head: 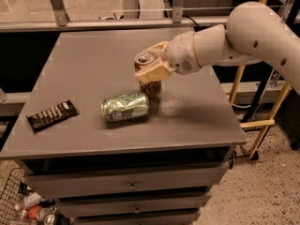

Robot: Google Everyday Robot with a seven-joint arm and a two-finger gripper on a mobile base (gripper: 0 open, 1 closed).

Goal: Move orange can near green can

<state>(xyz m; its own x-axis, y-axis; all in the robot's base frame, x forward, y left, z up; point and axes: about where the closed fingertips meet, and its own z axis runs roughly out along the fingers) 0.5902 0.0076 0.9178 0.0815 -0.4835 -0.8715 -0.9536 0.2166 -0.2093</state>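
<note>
Orange can (152, 88) stands upright in the grip of the gripper (149, 65), over the middle of the grey surface (89, 64) and a little right of its centre. The jaws are closed on the can: one tan finger runs across its front just below the silver top, and the other reaches round behind the rim. The top with its pull tab shows above the front finger, and the dark lower body shows below it. The base of the can is down at the level of the surface; whether it rests there or hangs just above cannot be told.

The green can (125, 107) lies on its side just in front of and to the left of the orange can, its long axis running left to right. Its right end is just beside the base of the orange can, and whether the two touch cannot be told.

The white arm (234, 39) reaches in from the right edge, above the right side of the surface.

A dark candy bar (52, 115) lies flat near the left edge of the surface, well apart from both cans. Below the surface are drawers (133, 185), and a wire basket (16, 191) with some small items stands on the floor at the lower left.
</note>
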